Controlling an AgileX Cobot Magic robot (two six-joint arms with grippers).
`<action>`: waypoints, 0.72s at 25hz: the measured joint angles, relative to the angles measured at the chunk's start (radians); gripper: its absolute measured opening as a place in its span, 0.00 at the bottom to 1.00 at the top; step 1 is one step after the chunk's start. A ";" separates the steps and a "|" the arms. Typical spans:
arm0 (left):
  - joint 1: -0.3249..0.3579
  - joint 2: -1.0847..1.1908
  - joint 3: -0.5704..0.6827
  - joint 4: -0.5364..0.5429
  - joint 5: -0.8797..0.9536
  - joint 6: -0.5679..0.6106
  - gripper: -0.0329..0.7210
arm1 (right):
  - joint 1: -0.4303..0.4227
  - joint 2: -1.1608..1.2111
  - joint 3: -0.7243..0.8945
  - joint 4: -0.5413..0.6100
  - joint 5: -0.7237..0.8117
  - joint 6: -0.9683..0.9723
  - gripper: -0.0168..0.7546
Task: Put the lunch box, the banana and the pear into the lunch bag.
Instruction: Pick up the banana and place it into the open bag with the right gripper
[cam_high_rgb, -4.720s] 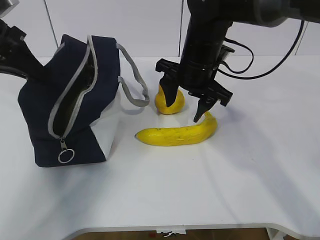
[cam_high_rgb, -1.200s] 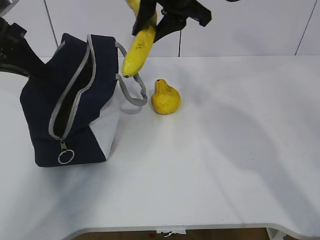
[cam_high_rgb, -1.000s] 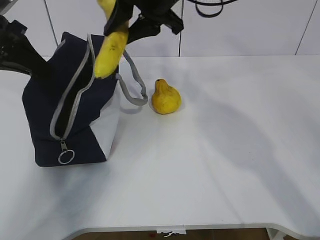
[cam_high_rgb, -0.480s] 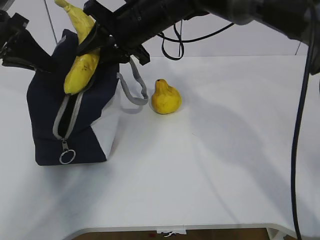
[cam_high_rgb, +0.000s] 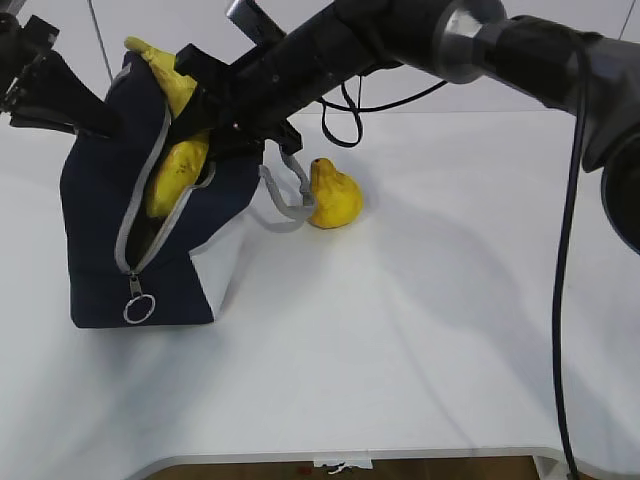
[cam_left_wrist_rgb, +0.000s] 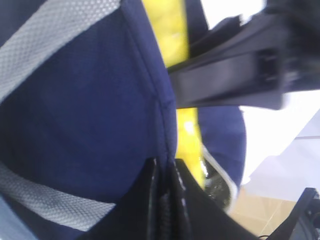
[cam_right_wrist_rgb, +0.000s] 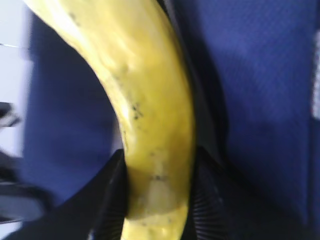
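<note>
Our left hand (cam_left_wrist_rgb: 162, 175) pinches the lunch bag (cam_high_rgb: 100, 200) rim closed-tight — holding the mouth open — while our right hand (cam_right_wrist_rgb: 155, 200) grips the banana (cam_high_rgb: 175, 170), lowering it inside.

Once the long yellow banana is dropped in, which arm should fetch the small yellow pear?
Right. Its gripper holds the banana and works on the pear's side; the left gripper is pinching the navy bag's fabric open.

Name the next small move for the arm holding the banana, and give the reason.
Probably lower it a little further, then open. The right claw grips the banana, whose lower end is only partway through the lunch bag opening, while the left claw pinches the bag's edge.
</note>
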 joint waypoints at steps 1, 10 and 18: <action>0.000 0.000 0.000 -0.008 0.000 0.000 0.06 | 0.000 0.000 0.000 -0.014 0.000 -0.002 0.40; 0.000 -0.011 0.000 -0.042 -0.002 0.000 0.06 | 0.000 0.000 0.000 -0.048 0.007 -0.002 0.61; 0.000 -0.011 0.000 -0.043 -0.002 0.000 0.06 | -0.004 0.000 -0.058 -0.095 0.129 -0.003 0.77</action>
